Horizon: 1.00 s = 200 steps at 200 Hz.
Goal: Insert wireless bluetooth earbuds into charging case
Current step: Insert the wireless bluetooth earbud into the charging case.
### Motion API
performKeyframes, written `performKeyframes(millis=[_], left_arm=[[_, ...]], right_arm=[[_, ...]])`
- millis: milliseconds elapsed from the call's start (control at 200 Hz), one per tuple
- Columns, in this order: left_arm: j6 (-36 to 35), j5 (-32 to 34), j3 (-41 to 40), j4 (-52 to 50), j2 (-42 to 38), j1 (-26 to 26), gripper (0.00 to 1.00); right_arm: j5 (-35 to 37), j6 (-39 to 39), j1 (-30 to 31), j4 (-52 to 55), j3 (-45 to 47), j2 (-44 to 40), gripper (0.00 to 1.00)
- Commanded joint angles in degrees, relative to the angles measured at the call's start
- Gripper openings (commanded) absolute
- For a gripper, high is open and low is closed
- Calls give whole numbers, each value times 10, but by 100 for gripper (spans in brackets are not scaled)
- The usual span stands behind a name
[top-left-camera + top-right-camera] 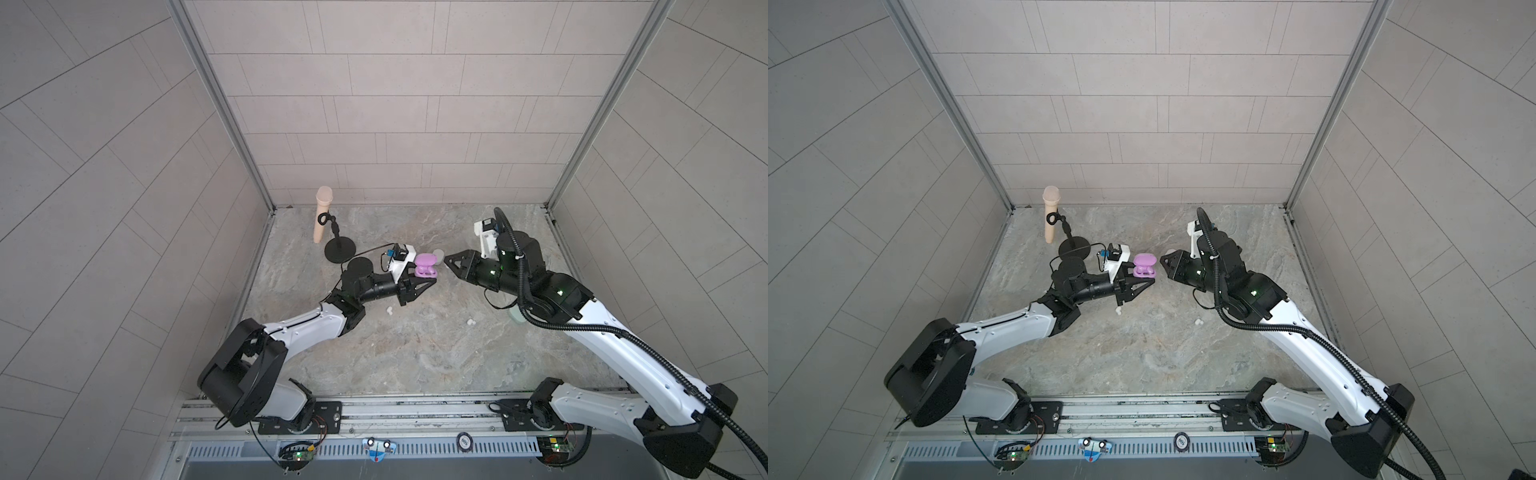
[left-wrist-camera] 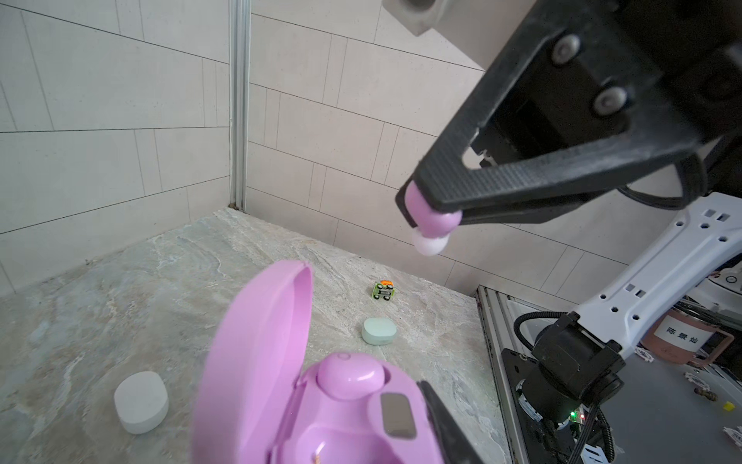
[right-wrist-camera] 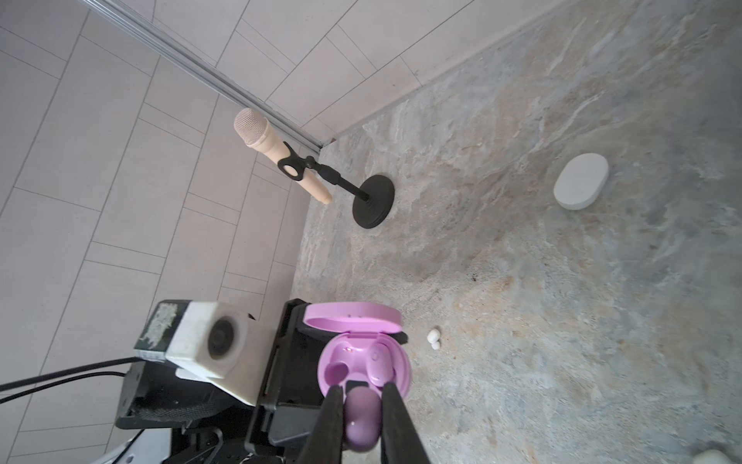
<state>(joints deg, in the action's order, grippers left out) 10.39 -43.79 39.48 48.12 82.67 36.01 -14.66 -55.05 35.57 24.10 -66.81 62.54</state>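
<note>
Risk: right gripper (image 3: pixel 362 395) clamped on lilac bud (image 3: pixel 363 420), just short of empty slot (image 3: pixel 335 371) in case (image 3: pixel 373 363); off-angle push cd twist case out of left gripper (image 1: pixel 430 281), closed tight on it.

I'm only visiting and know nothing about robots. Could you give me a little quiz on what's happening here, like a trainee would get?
1. True or false: the right tool is shut on a lilac bud.
2. How many buds sit in the open lilac case? A) none B) one C) two
3. Which closed case lies nearest the toy car?

Key:
1. True.
2. B. There is one seated bud, and the socket beside it is empty.
3. The mint case.
</note>
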Motion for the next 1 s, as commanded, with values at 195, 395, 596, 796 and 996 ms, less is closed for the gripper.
performKeyframes(millis=[195, 395, 596, 796, 996], left_arm=[[-10, -5, 38, 70, 31, 17, 20], [-19, -2, 44, 62, 21, 25, 20], [-19, -2, 50, 61, 16, 30, 20], [-19, -3, 51, 59, 7, 30, 20], [-22, -2, 52, 54, -1, 30, 20]], right_arm=[[-45, -47, 11, -58, -8, 14, 11], [-45, -52, 19, -73, 1, 16, 10], [-49, -51, 27, -78, 7, 24, 10], [-49, -56, 29, -83, 17, 26, 10], [-51, -61, 30, -86, 26, 24, 10]])
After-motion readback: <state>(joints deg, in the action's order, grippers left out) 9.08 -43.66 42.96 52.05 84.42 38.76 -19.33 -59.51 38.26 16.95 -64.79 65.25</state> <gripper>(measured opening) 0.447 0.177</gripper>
